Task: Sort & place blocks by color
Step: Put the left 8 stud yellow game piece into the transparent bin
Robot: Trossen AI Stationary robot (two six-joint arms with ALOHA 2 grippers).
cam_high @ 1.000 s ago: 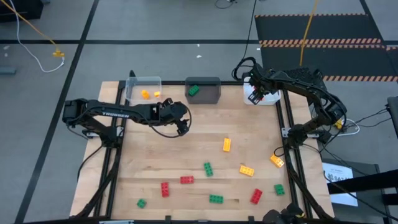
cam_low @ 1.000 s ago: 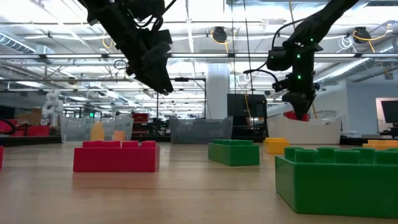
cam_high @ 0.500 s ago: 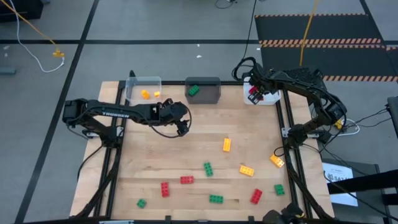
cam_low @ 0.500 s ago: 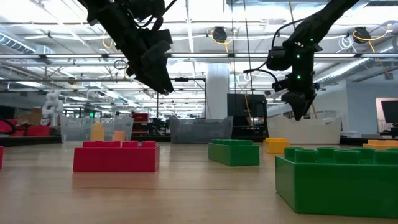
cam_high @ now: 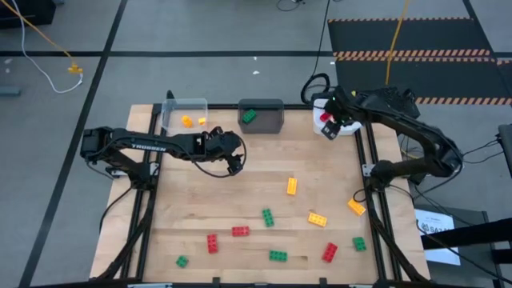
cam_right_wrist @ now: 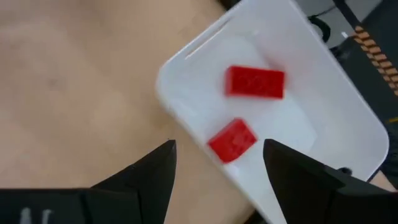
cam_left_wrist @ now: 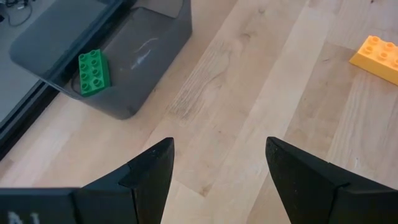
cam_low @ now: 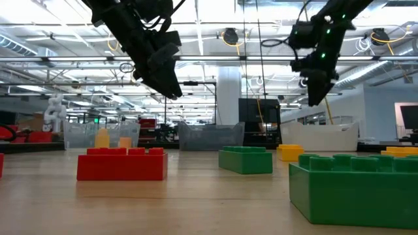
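The right gripper [cam_high: 330, 128] hangs above the white bin [cam_right_wrist: 323, 106], jaws apart and empty; its arm reaches in from the table's right edge. Two red blocks [cam_right_wrist: 254, 82] lie in this bin. The left gripper [cam_high: 233, 160] hovers over bare table [cam_high: 256, 172], arm stretched sideways, jaws also released. One green block [cam_left_wrist: 94, 73] is in the grey bin [cam_left_wrist: 134, 56]; other blocks [cam_high: 272, 216] lie scattered on the near half.

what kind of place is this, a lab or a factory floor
Most likely a robotics lab in a big open workshop: a wooden table on a taped floor, cables trailing, ceiling trusses and more benches behind the white bin.
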